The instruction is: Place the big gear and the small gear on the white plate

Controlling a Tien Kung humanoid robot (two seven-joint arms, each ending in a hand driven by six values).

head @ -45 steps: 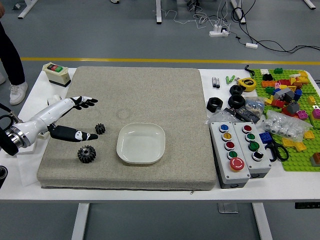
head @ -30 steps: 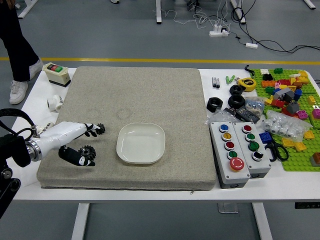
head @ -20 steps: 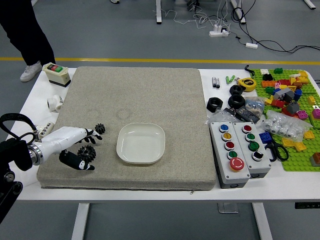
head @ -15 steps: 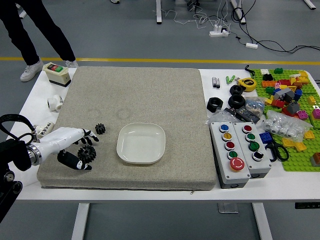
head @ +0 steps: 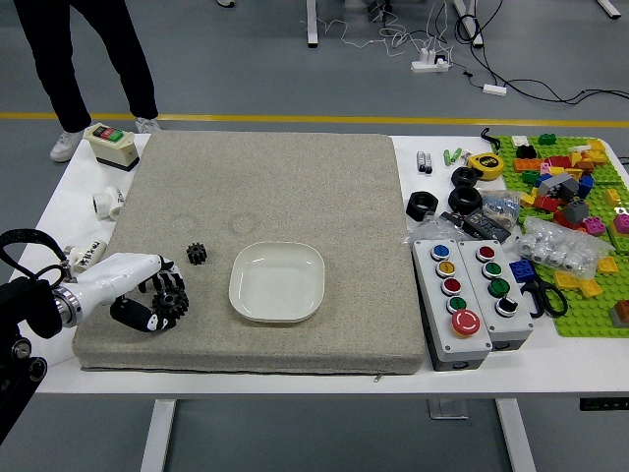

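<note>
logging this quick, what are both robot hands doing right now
Left hand: closed on the big black toothed gear; whether it is lifted can't be told.
Right hand: out of view.

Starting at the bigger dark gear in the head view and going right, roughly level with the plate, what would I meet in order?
Big gear → small gear → white plate → two grey button boxes → green toy-brick board.

white plate (head: 277,282), black small gear (head: 197,254), beige mat (head: 295,182)
</note>
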